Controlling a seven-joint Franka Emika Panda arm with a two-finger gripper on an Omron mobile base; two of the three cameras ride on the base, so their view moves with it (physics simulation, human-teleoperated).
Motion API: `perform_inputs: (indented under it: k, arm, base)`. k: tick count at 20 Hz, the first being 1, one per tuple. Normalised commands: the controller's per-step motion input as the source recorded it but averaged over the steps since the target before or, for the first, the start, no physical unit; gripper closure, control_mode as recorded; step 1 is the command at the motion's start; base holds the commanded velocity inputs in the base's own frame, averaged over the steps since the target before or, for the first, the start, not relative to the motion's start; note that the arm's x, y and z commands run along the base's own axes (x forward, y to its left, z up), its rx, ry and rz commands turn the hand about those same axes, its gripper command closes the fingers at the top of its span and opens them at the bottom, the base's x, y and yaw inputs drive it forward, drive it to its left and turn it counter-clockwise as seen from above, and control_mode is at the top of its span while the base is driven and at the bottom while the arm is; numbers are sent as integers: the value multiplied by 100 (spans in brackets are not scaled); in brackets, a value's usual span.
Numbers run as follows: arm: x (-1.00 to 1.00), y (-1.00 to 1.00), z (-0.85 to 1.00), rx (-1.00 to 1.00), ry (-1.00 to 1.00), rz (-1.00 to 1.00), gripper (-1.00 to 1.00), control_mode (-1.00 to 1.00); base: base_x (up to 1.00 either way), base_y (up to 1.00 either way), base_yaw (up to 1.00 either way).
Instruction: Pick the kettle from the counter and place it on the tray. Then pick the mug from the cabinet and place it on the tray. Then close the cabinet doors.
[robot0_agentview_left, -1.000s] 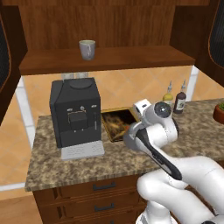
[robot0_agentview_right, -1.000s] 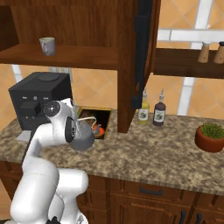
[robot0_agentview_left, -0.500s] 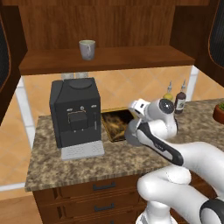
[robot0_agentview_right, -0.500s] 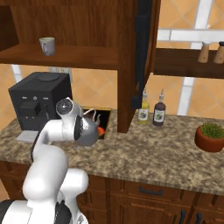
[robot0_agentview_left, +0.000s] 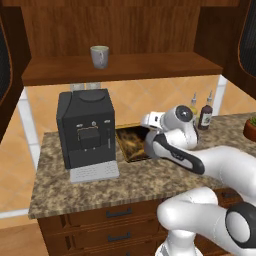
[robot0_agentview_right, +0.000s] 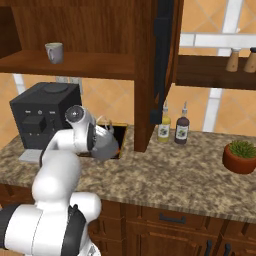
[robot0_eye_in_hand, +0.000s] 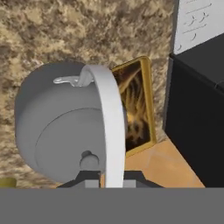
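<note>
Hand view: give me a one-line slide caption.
End effector shut on the kettle handle, carrying it above the counter toward the tray beside the coffee machine.

The robot is a glossy white arm (robot0_agentview_left: 220, 165) built of thick, rounded tubular links that swell into bulbous housings at each joint. Between the white shells sit dark charcoal bands: one long black strip runs along the forearm link, and a wide black ring wraps the large lower joint (robot0_agentview_left: 241, 225) near the base. A round grey disc cap with a small dark centre closes the joint end (robot0_agentview_right: 75, 114) beside the wrist. The white surfaces are smooth and seamless, carrying soft highlights.
</note>
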Motion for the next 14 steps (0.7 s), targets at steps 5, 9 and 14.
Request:
perform_inputs:
  k: [5, 9, 14]
  arm:
    - [24, 1, 0, -2, -26, 20, 100, -100]
    - [36, 1, -4, 0, -17, 16, 100, -100]
    - [48, 10, -3, 0, -3, 10, 100, -100]
  base:
    - [0, 0, 0]
    - [0, 0, 0]
    - [0, 0, 0]
